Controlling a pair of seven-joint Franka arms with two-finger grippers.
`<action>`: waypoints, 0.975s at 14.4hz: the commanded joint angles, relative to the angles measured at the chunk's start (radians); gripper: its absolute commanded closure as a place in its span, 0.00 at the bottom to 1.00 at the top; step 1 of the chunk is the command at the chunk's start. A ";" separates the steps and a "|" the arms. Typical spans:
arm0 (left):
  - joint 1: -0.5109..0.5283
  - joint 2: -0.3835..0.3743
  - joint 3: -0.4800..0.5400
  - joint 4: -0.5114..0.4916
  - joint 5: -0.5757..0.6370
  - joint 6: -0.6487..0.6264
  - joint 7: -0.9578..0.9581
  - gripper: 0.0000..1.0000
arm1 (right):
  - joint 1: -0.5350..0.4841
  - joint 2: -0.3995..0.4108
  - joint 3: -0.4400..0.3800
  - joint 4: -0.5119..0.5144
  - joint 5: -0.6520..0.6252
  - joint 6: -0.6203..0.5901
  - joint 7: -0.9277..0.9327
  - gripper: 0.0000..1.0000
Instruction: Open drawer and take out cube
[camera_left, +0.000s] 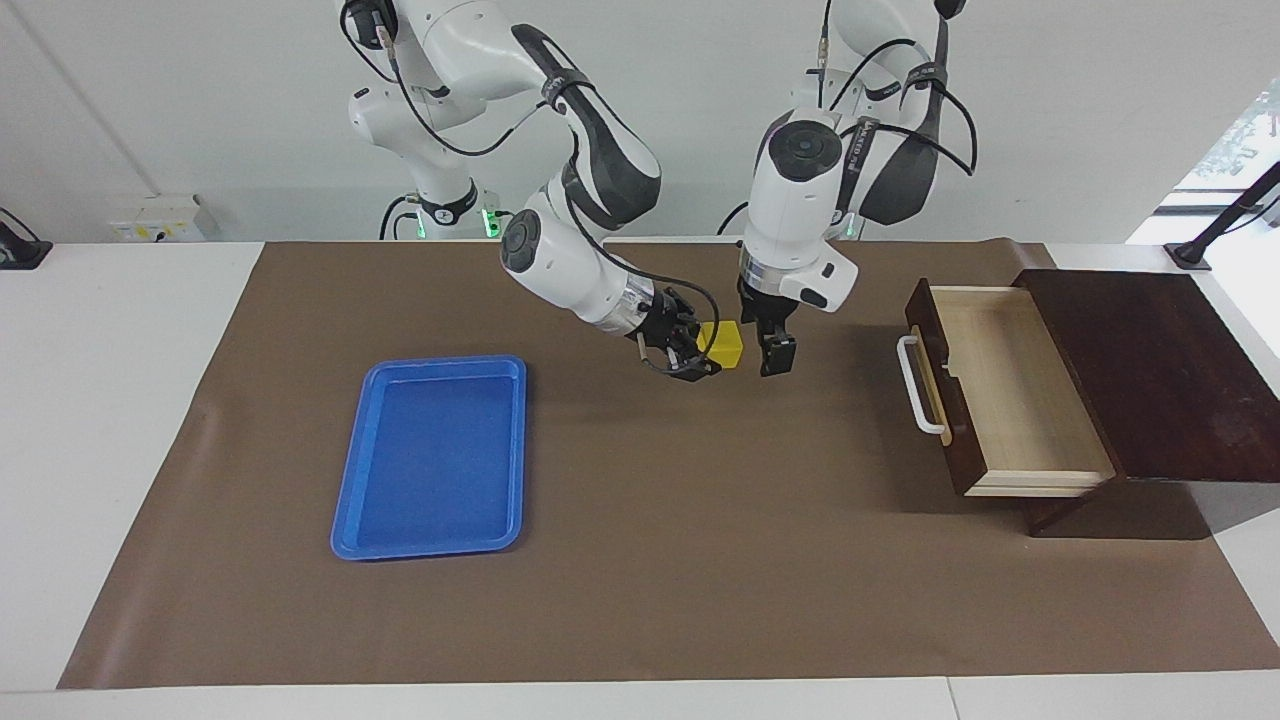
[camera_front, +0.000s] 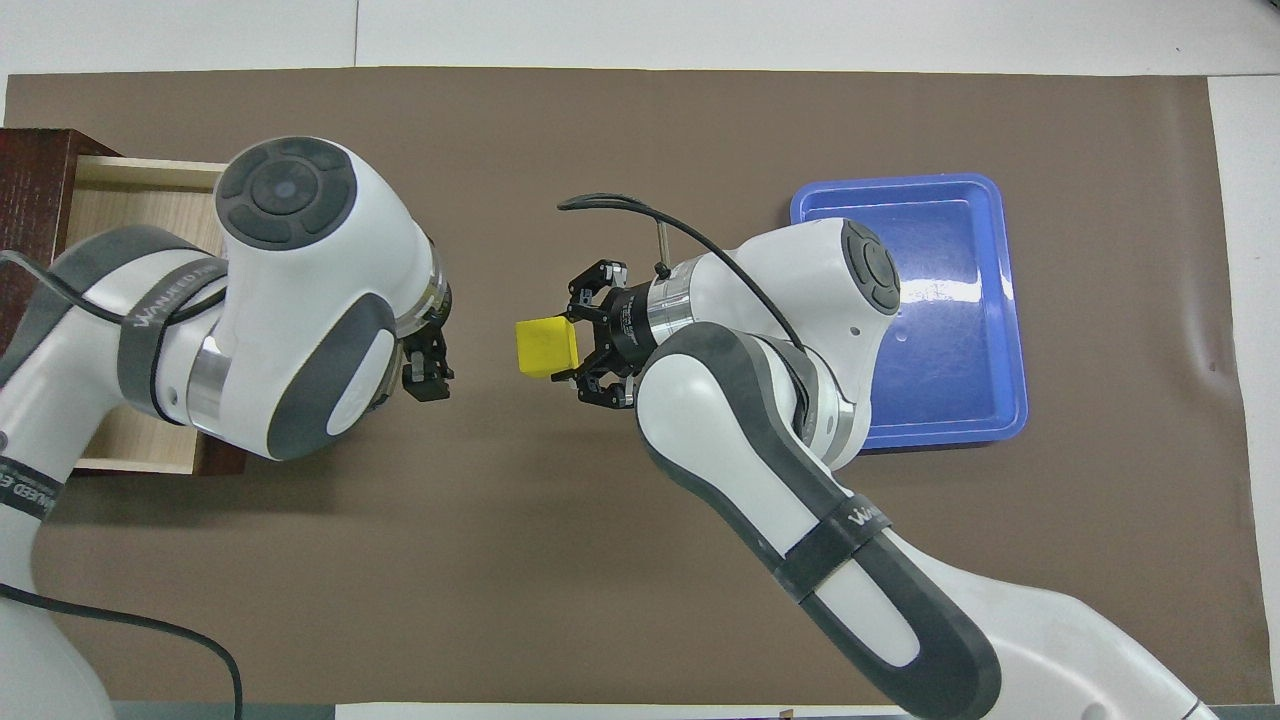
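The blue tray (camera_left: 430, 460) lies bare; the right gripper (camera_left: 700, 352) grips the cube (camera_left: 724, 343), the left gripper (camera_left: 776, 352) beside it, fingers unreadable.

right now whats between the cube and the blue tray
The right gripper holding the cube, then its arm over the tray, in the overhead view.

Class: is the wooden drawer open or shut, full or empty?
Open and empty: the drawer is pulled out, its pale floor bare; the cube is in the right gripper.
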 joint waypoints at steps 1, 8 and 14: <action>0.088 -0.048 -0.006 -0.098 0.034 0.034 0.151 0.00 | -0.107 -0.011 0.001 0.012 0.007 -0.075 -0.068 1.00; 0.315 -0.060 -0.006 -0.154 0.080 0.126 0.477 0.00 | -0.386 0.020 0.000 0.017 -0.074 -0.181 -0.195 1.00; 0.453 -0.056 -0.006 -0.152 0.080 0.176 0.646 0.00 | -0.523 0.066 -0.005 -0.111 -0.143 -0.184 -0.461 1.00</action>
